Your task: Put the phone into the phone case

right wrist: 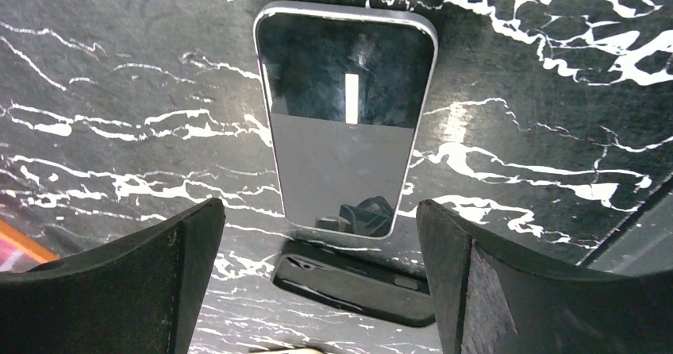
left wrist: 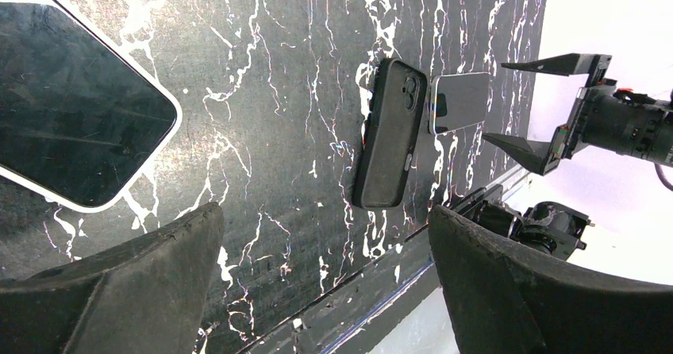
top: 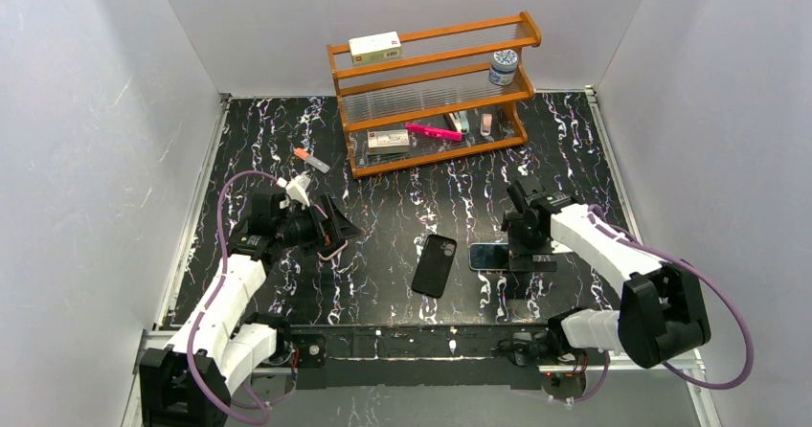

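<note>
The phone point(top: 486, 256) lies flat on the black marbled table, glossy screen up, with a pale rim. The matte black phone case point(top: 434, 264) lies just left of it, camera cut-out at its far end. My right gripper point(top: 522, 245) is open and empty, low over the phone's right end. In the right wrist view the phone point(right wrist: 345, 116) lies between the spread fingers, and the case point(right wrist: 357, 282) shows below it, at the bottom. My left gripper point(top: 326, 228) is open and empty over a pink-rimmed slab point(top: 332, 247). The left wrist view shows the case point(left wrist: 390, 136), the phone point(left wrist: 459, 101) and the right gripper point(left wrist: 496, 101).
A wooden three-shelf rack point(top: 436, 92) with boxes, a jar and small items stands at the back. A small orange-tipped stick point(top: 312, 160) lies left of it. The pale-rimmed slab point(left wrist: 71, 108) fills the left wrist view's upper left. Grey walls close in both sides.
</note>
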Robot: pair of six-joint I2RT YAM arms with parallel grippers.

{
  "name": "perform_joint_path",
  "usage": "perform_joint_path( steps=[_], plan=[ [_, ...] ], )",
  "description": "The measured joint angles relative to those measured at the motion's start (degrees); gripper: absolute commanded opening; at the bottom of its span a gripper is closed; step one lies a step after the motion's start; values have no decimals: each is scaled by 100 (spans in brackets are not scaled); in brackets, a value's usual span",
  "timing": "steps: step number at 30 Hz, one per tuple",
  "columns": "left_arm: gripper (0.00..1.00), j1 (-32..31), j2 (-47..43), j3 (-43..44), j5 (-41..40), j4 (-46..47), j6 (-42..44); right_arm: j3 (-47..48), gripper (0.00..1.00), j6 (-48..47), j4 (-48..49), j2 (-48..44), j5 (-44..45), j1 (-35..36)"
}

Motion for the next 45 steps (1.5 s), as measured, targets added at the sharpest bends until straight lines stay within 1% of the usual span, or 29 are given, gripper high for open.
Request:
perform_joint_path(
  steps=[8,13,16,20,29,40,45],
  plan=[
    [98,0,-15,0,-2,0,0,0,99,2,380,643,-66,-199],
    [98,-2,-20,0,-2,0,0,-2,99,-35,555,831,-136,-302],
    [98,-7,-20,0,-2,0,0,-26,97,-59,671,927,-225,-361],
    [98,-7,-20,0,-2,-2,0,-39,96,-101,741,1025,-516,-431],
    [98,-15,-52,0,-2,-2,0,229,96,-356,494,1495,-946,-452],
    [98,-17,-57,0,0,0,0,236,99,-341,372,1517,-872,-450],
    [98,-28,-57,0,2,0,2,149,99,-341,269,1504,-673,-457]
  ],
)
